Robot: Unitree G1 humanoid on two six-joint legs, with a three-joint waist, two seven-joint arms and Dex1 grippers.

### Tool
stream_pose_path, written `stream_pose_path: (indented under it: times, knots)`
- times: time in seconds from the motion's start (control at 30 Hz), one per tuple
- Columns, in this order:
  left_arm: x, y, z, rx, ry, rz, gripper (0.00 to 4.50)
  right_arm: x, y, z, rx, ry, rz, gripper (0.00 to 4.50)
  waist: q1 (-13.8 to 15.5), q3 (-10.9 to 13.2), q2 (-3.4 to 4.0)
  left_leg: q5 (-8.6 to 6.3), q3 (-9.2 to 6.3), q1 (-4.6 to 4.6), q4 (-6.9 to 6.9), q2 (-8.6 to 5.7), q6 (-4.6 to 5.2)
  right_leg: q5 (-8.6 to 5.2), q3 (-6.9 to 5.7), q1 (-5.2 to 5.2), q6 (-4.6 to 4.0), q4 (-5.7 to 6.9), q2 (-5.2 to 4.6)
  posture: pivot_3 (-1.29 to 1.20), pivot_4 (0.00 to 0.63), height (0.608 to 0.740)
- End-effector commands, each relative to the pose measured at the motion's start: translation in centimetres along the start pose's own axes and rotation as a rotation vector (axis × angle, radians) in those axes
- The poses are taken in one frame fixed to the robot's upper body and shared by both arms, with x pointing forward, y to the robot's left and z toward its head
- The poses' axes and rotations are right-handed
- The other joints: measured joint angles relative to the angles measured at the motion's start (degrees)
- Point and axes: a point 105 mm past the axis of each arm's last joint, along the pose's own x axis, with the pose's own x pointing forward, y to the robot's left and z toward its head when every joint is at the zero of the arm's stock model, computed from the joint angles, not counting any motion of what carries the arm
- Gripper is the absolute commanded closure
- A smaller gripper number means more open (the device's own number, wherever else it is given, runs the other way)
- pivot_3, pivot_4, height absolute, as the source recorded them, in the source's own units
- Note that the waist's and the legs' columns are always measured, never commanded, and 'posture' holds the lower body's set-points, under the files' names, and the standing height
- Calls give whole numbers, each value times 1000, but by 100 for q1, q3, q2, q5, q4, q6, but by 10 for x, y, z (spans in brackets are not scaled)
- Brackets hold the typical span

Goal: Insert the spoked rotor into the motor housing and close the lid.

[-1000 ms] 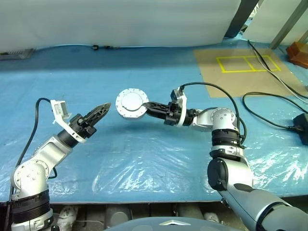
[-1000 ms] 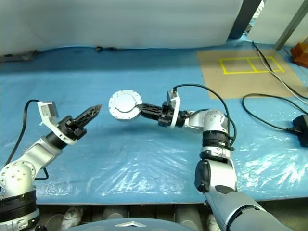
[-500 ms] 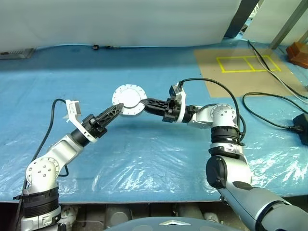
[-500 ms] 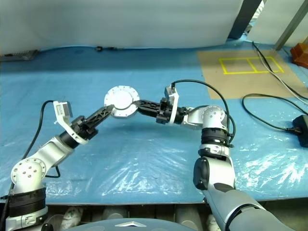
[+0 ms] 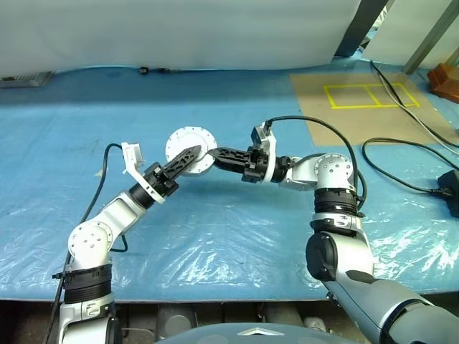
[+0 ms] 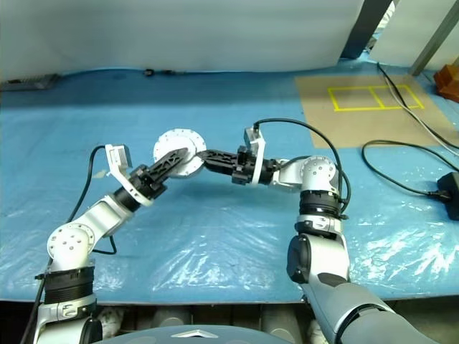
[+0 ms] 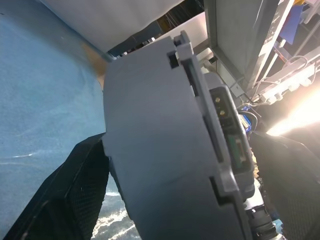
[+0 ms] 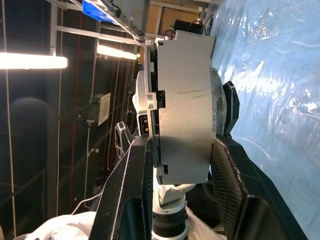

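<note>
Motor housing (image 5: 188,149) clamped in right jaws (image 5: 215,153), straddled by spread left jaws (image 5: 188,155)

Head views: even, bright overhead light with white glare patches on the wrinkled blue plastic sheet (image 5: 215,244). Wrist views: dim backgrounds, flaring ceiling lamps (image 8: 30,61), near surfaces soft and out of focus.

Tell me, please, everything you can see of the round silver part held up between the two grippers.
The motor housing is a shallow round casing that looks like silver-grey metal, its plain face towards the camera, with small holes just inside its rim. It hangs above the blue sheet, roughly flat. The right gripper clamps its rim, a black finger on each face. The left gripper has its open fingers on either side of it; contact cannot be judged. From the side, steps and small connector-like parts show. Its inside is hidden.
</note>
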Motion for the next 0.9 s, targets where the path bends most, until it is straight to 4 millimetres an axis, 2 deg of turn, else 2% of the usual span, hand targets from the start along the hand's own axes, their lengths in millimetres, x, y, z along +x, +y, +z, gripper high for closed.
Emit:
stream_pose_path:
  times: [0.03,0.1,0.23,0.27,0.4,0.47,0.6,0.8,0.9]
  knots:
    - [5,-6,2,28,-10,-19,19,1,19,3,-47,-7,84,3238,4,0,0,7,0,0,0,0,12,0,0,0,0,0,0,0,150,740]
    - [7,-8,1,26,-9,-28,193,2,18,3,-45,-9,82,3238,6,0,0,8,0,0,0,0,13,0,0,0,0,0,0,0,150,740]
    - [13,-9,-2,24,-2,-19,1235,2,17,3,-42,-11,75,3238,8,0,0,8,-1,1,1,0,13,0,0,2,0,3,0,0,150,740]
    - [15,-10,0,4,-25,-24,1235,2,16,3,-41,-10,74,3238,18,0,-1,8,-2,0,4,0,13,0,0,1,0,2,-1,0,150,740]
    - [18,-13,5,-34,-51,-48,1739,3,16,2,-38,-6,73,3238,31,0,-2,8,-3,1,6,0,13,1,0,6,0,3,0,0,150,740]
    - [19,-10,4,-44,-46,-29,1786,3,16,2,-38,-5,73,3238,41,0,-3,8,-3,2,6,0,13,1,0,6,0,4,0,0,150,740]
    - [21,-18,10,-75,-84,-69,1793,3,13,0,-75,-7,39,3238,61,0,-2,8,-3,2,9,0,14,1,0,6,1,4,0,0,150,740]
    - [24,-13,7,-56,-65,-20,1840,4,10,1,-158,-29,-3,3238,68,0,-4,8,-4,2,11,0,14,2,0,9,2,4,0,0,150,740]
    - [25,-12,9,-54,-79,-6,1840,4,9,1,-159,-26,-3,2248,67,0,-4,8,-4,4,11,0,14,2,0,10,2,7,0,0,150,740]
